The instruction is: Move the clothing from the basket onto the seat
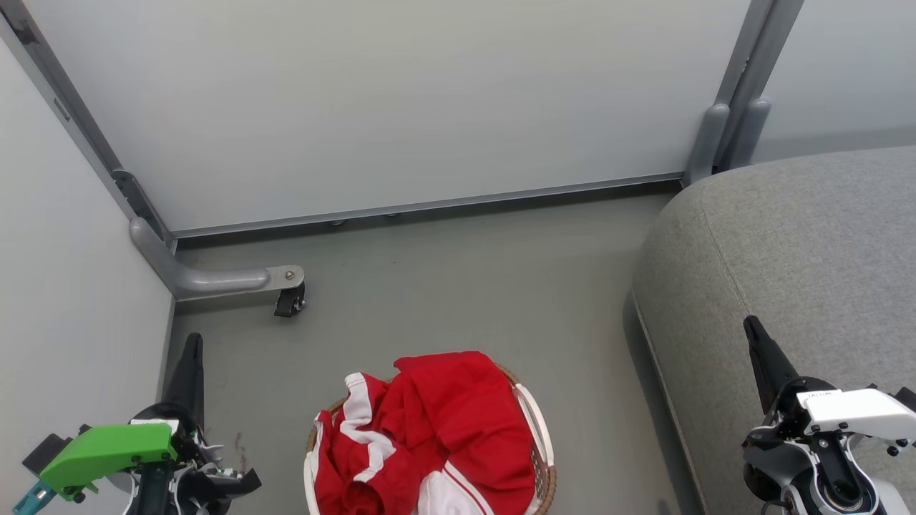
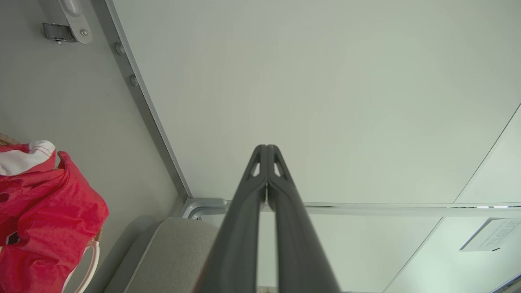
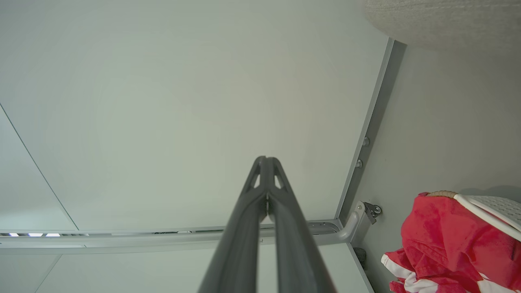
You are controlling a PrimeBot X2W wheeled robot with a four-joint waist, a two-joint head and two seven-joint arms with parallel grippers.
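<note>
Currently unstarted: your left gripper (image 1: pixel 192 349) and right gripper (image 1: pixel 753 330), both closed empty; next, open one onto red white-striped clothing (image 1: pixel 436 422) in white brown-rimmed basket (image 1: pixel 545 438), for grey fabric seat (image 1: pixel 801 243).

A white notice (image 2: pixel 490 239) on the wall panel (image 2: pixel 399 252) bears printed lines too small to read; no other text is legible.
</note>
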